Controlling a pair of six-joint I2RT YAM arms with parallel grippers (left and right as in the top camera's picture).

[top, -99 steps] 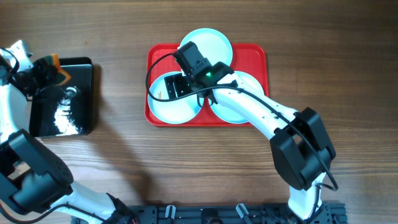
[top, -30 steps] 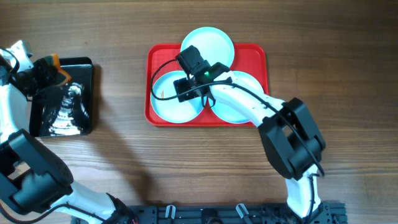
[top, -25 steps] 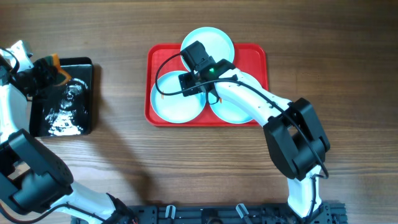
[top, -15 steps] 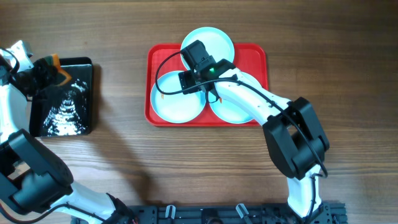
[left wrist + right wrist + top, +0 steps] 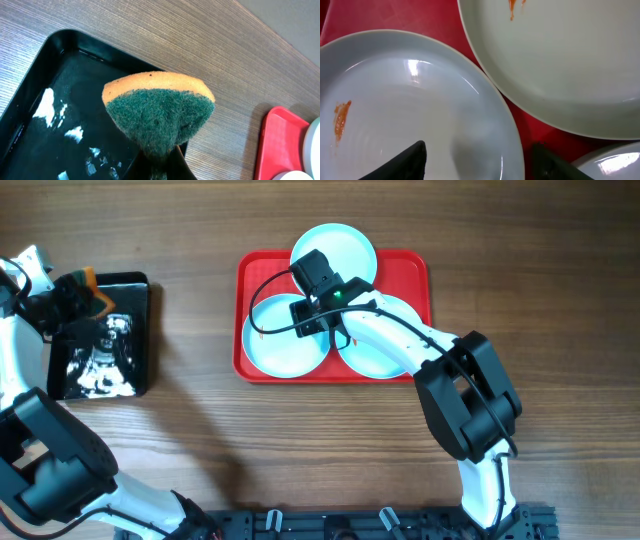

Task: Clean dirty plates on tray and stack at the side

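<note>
Brown wood-grain worktop (image 5: 520, 240) fills the overhead view. At centre, the large red rectangular plastic tray (image 5: 415, 265) carries three round pale aqua plates with raised pale rims, packed close together: the top plate (image 5: 350, 242), the lower-left plate (image 5: 275, 350) and the lower-right plate (image 5: 372, 362).

Risk, as you should judge it: the right fingers (image 5: 311, 314) sit just where the three rims crowd together. In the right wrist view the outer finger hangs over the narrow red strip beside the lower-left plate's rim. If you close without care, it may wedge against a neighbouring rim or nudge that plate. A smooth rim pinched at one edge may also slip or tip as it lifts and knock the others. Orange smears (image 5: 340, 120) show on at least two plates, so nothing is ready to stack yet.

Right fingers: parted moderately, straddling the upper-right rim of the lower-left plate. One tip is over its bowl and the other is outside it. They are not clamped, and you cannot tell whether either tip touches.

Left fingers (image 5: 160, 162): at the upper left of the overhead frame, pinched tight on an orange-and-green scouring sponge (image 5: 157, 112). The sponge's green face is toward the wrist camera, above the wet black rectangular tray (image 5: 35, 85) and well apart from the plates.
</note>
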